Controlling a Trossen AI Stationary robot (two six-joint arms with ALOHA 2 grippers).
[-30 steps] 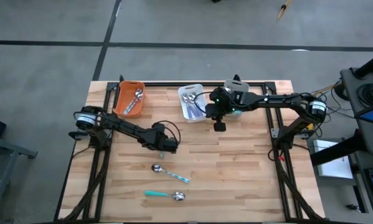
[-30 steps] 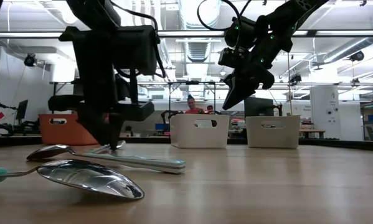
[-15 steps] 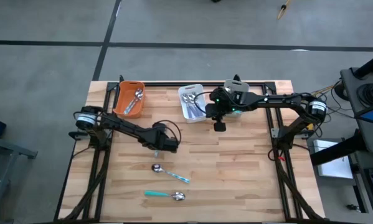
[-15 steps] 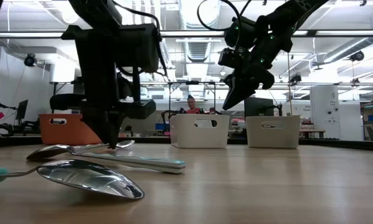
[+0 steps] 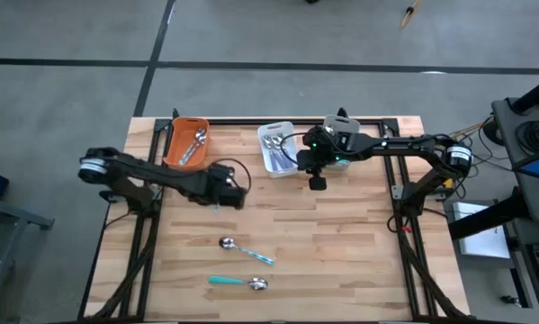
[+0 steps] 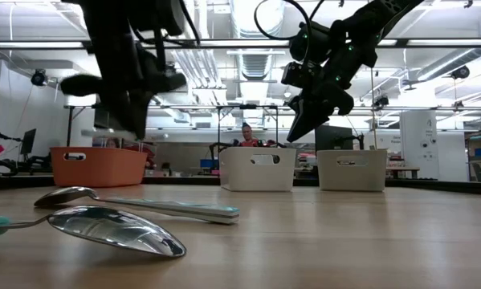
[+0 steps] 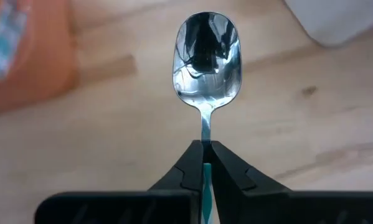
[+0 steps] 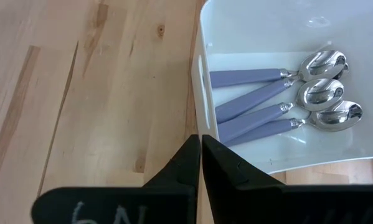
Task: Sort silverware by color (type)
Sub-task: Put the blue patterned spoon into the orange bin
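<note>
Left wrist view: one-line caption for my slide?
Left claw shut on a teal-handled spoon, held above the wooden table near the orange bin.

One teal-handled spoon (image 7: 206, 68) is held aloft; two spoons (image 5: 246, 251) lie on wood; purple-handled ones (image 8: 279, 102) fill the white bin.

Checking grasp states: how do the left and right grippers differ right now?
The left gripper is shut on a teal-handled spoon and sits near the orange bin; the right gripper is shut on nothing and hangs beside the white bin of purple spoons. Both are clear of the table.
</note>
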